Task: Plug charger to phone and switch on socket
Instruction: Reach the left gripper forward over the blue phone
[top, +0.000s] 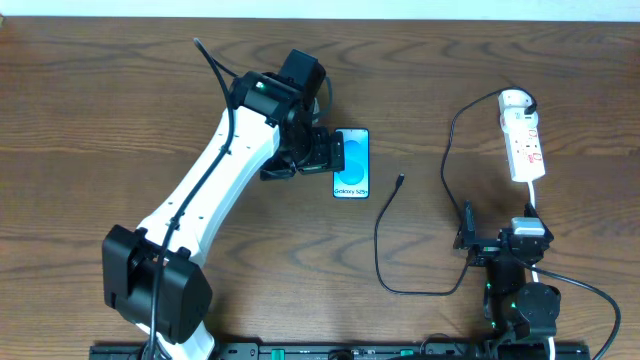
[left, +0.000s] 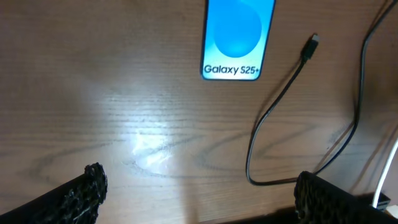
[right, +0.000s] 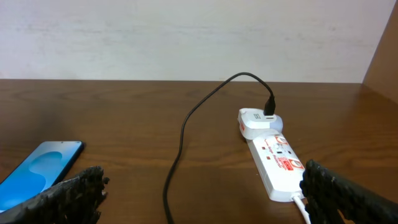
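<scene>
The phone (top: 351, 163) lies flat mid-table, its light blue screen up; it also shows in the left wrist view (left: 239, 37) and the right wrist view (right: 37, 168). The charger's thin black cable (top: 381, 250) loops across the table, and its small plug tip (top: 400, 180) lies free, right of the phone (left: 313, 42). Its other end enters the round white plug head (top: 515, 100) on the white socket strip (top: 527, 148), which also shows in the right wrist view (right: 277, 162). My left gripper (top: 318, 155) is open and empty just left of the phone (left: 202, 199). My right gripper (top: 490, 243) is open and empty, below the strip (right: 202, 199).
The strip's thick white cord (top: 535, 200) runs down past my right arm. The brown wooden table (top: 120, 120) ends at a pale wall behind (right: 186, 37). A black rail runs along the front edge (top: 330, 352).
</scene>
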